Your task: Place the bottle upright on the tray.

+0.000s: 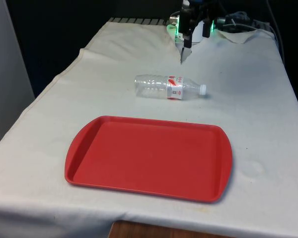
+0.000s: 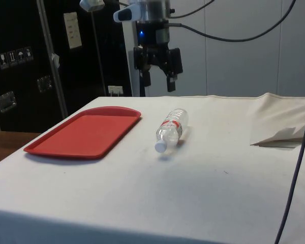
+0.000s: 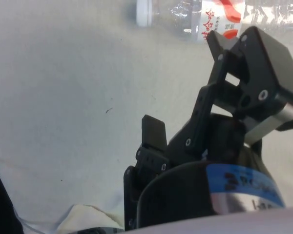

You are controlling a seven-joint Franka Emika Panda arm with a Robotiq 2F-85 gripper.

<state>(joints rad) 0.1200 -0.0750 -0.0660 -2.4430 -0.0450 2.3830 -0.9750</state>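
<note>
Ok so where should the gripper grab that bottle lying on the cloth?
Probably across the labelled middle of the bottle, coming straight down from above. It lies on its side with the cap toward the front view's right, so the round body offers two open flanks, while the neck is narrow. The gripper hangs above it, open.

You look down the white-clothed table (image 1: pixel 268 124) from its end, then low across it sideways — both views share the flat red plastic tray (image 1: pixel 149 157).
</note>
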